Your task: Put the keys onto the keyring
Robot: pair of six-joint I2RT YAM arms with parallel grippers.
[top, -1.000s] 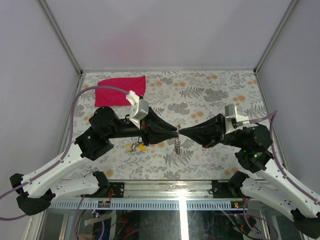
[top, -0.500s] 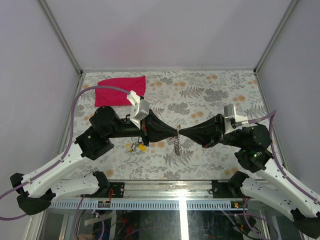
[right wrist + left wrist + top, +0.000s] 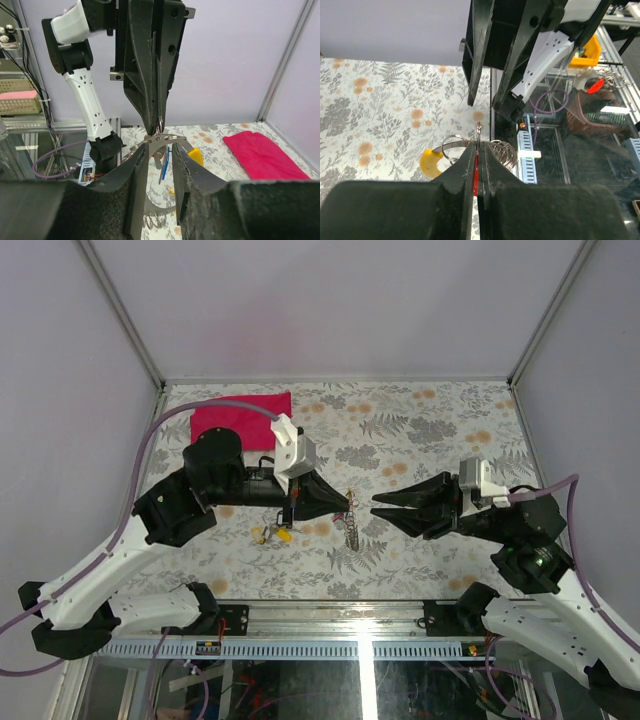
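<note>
Floral tabletop (image 3: 420, 430) bears red cloth (image 3: 240, 418) and stray keys (image 3: 272, 533) (left gripper (image 3: 347, 502) pinches keyring (image 3: 352, 527)).

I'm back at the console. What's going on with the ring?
The left gripper is shut on the keyring, holding it above the table with its chain dangling. The right gripper faces it, open and empty, tips just short of the ring. More keys lie loose on the table under the left arm.
</note>
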